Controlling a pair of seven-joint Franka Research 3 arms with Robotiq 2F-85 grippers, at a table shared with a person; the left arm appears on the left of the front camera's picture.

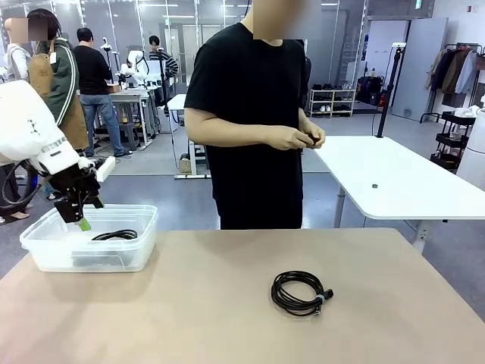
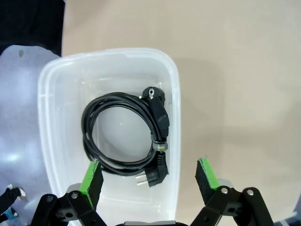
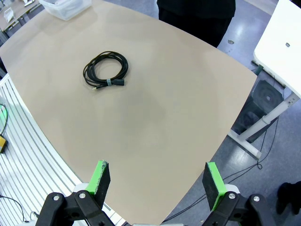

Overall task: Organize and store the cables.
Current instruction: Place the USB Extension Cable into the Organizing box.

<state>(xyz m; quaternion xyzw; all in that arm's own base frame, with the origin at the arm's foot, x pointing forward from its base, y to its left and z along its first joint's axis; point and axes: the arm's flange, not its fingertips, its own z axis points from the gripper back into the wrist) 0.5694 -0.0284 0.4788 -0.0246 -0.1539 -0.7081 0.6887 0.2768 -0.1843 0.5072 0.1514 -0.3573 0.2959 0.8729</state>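
Note:
One coiled black cable (image 1: 301, 293) with a small tie lies on the tan table, right of centre; the right wrist view shows this cable (image 3: 105, 71) far off from high above. A second coiled cable (image 2: 129, 136) with plug ends rests inside the clear plastic bin (image 1: 45, 246). My left gripper (image 1: 78, 218) hangs open just above the bin's left part, its green fingertips (image 2: 90, 175) over the bin (image 2: 47, 117) with nothing between them. My right gripper (image 3: 156, 181) is open and empty, high over the table's near right edge. The person holds something small and dark in both hands (image 1: 307, 139).
The person in a black shirt (image 1: 250, 98) stands at the far side of the table. A white table (image 1: 394, 178) stands behind on the right. White slats (image 3: 28, 155) show beyond the table's edge in the right wrist view.

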